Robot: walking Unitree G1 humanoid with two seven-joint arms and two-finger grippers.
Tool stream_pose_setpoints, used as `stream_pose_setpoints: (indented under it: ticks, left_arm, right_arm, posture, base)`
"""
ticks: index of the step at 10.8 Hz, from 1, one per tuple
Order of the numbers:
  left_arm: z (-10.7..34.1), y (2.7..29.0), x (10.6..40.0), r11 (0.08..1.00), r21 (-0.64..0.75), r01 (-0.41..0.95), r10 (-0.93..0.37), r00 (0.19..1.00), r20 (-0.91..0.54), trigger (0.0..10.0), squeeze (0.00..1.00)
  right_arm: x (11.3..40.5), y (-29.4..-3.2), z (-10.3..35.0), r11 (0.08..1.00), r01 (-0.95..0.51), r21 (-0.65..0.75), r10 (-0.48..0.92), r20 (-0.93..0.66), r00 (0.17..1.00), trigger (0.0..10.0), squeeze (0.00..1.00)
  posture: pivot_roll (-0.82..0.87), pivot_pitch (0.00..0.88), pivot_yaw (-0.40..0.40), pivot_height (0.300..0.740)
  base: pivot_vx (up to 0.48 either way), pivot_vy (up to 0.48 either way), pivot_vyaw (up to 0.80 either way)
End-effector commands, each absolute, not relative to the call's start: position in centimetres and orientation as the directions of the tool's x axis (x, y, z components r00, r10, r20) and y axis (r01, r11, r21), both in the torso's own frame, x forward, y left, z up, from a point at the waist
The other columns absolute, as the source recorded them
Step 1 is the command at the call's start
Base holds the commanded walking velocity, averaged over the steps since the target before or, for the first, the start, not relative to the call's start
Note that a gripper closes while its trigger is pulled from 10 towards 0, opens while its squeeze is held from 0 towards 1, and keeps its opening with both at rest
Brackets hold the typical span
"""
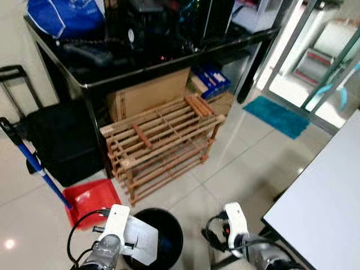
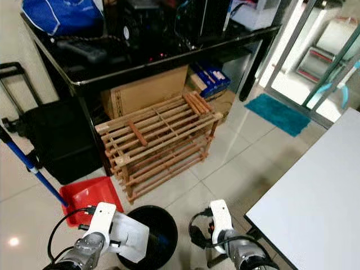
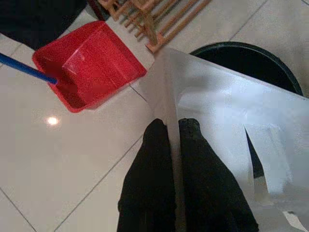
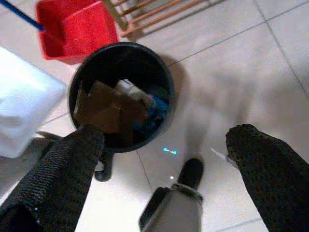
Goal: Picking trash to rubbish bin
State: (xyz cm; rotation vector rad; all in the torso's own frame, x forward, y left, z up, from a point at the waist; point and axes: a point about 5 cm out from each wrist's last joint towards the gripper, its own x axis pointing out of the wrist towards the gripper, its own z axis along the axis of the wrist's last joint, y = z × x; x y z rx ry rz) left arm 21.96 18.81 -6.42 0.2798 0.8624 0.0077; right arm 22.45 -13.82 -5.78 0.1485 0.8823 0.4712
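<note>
Left arm reaches forward and low, and the left gripper (image 3: 173, 126) is clamped tight on a stiff white piece of packaging (image 3: 227, 111), fingers pinching its edge. The packaging hangs over the rim of the black rubbish bin (image 1: 163, 233), at about the bin's nine o'clock. Right arm is bent in low at the bin's three o'clock; the right gripper (image 4: 164, 140) is spread wide, holding nothing, over the floor beside the bin. Cardboard scraps (image 4: 108, 108) already sit inside. The red dustpan (image 1: 90, 199) lies at the bin's ten o'clock.
</note>
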Motion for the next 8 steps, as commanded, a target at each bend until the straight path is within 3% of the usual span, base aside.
stream_pose_setpoints:
  ticks: [1, 8]
  left_arm:
    - [-6.1, 17.9, 22.6, 0.96, 0.238, 0.149, 0.082, 0.663, -0.744, 10.0, 0.0]
    - [-5.3, 15.7, 24.0, 0.915, 0.272, 0.298, -0.022, 0.71, -0.704, 10.0, 0.0]
  right_arm:
    - [22.8, -14.1, -5.3, 0.869, -0.343, 0.355, 0.492, -0.677, 0.547, 10.0, 0.0]
    - [22.9, -12.2, -3.0, 0.777, -0.439, 0.452, 0.63, -0.553, 0.545, 10.0, 0.0]
  posture:
    - [-0.12, 0.147, -0.133, 0.74]
    - [-0.17, 0.236, -0.141, 0.74]
  base:
    - [0.0, 0.0, 0.0]
    - [0.0, 0.0, 0.0]
